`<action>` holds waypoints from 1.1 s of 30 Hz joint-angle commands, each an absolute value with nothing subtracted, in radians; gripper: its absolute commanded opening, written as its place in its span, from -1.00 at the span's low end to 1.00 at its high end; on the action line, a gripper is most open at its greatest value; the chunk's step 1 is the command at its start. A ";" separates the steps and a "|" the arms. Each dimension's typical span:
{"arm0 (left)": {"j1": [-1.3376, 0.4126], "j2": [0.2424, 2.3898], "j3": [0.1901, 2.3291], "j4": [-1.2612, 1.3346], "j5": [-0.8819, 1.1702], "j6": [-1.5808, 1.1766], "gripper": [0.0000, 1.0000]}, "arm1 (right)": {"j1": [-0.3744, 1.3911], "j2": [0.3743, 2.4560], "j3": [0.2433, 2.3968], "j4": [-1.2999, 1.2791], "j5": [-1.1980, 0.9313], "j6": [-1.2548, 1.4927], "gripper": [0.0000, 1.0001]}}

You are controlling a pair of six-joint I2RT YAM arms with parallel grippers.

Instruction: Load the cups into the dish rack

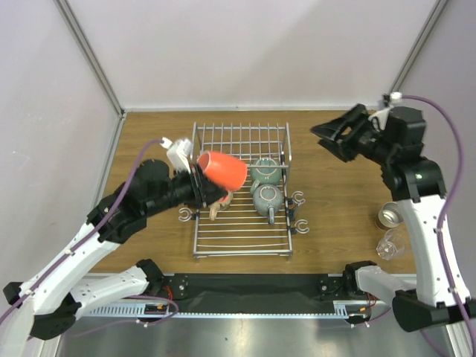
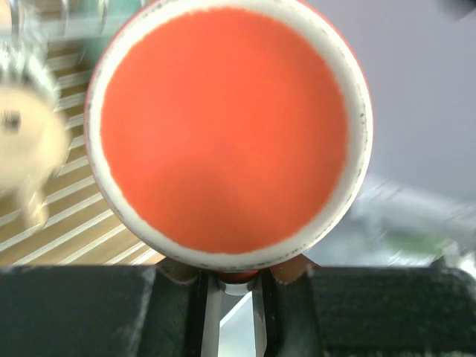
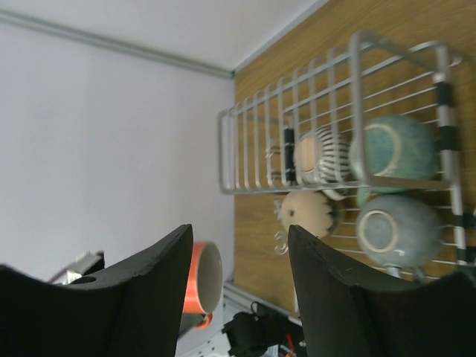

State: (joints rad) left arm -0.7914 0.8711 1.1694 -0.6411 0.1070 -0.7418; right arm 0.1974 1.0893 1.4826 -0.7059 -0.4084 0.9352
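Figure: the placing of one cup, with attendant hazards. The left gripper (image 1: 196, 184) is shown clenched on the red-orange cup (image 1: 222, 169), which is carried on its side above the left part of the dish rack (image 1: 242, 132), seemingly clear of the slats. In the left wrist view a round orange face ringed in white is turned to the camera. Whether this is mouth or base cannot be told, and the grip is seen to be taken at the cup's handle only. From so narrow a hold, pivoting or slipping is to be feared if the wrist is turned quickly. Just below the carried cup a beige cup (image 1: 219, 202) is already racked, with two teal-green cups (image 1: 266, 172) beside it. A blind descent could therefore knock these over or wedge the new cup against them. If released from height or while tilted, the cup could roll along the slats. The right gripper (image 1: 332, 135) is held slack and empty, well apart to the right of the rack. A metal cup (image 1: 388, 216) and a clear glass (image 1: 390, 244) stand near that arm and could be swept aside by a careless swing.
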 commanded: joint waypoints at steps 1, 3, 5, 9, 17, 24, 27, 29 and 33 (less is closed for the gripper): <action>-0.894 0.827 1.137 -0.722 -0.047 -0.626 -1.00 | 0.111 1.048 1.525 -0.854 -0.457 0.815 0.20; -0.978 0.825 1.097 -0.741 -0.112 -0.621 -1.00 | 0.071 1.051 1.525 -0.861 -0.488 0.810 0.20; -1.031 0.834 1.048 -0.750 -0.150 -0.620 -1.00 | 0.060 1.052 1.528 -0.859 -0.500 0.808 0.19; -1.080 0.888 0.976 -0.741 -0.207 -0.597 -1.00 | 0.048 1.058 1.528 -0.870 -0.503 0.801 0.19; -1.095 1.052 0.873 -0.600 -0.341 -0.489 -1.00 | 0.032 1.051 1.519 -0.891 -0.506 0.778 0.18; -1.095 1.179 0.871 -0.506 -0.340 -0.477 -1.00 | 0.008 1.037 1.525 -0.920 -0.525 0.756 0.18; -1.094 1.253 0.914 -0.537 -0.367 -0.477 -1.00 | -0.034 1.031 1.522 -0.931 -0.532 0.744 0.19; -1.094 1.290 0.940 -0.560 -0.382 -0.482 -1.00 | -0.046 1.031 1.522 -0.937 -0.548 0.738 0.19; -1.080 1.328 0.974 -0.565 -0.393 -0.468 -1.00 | -0.069 1.026 1.520 -0.950 -0.561 0.727 0.19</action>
State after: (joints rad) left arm -1.0878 1.3270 0.8894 -0.6231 -0.3283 -0.4950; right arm -0.0570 1.0431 1.4990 -0.9344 -0.5209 0.7570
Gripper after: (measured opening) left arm 0.214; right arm 0.595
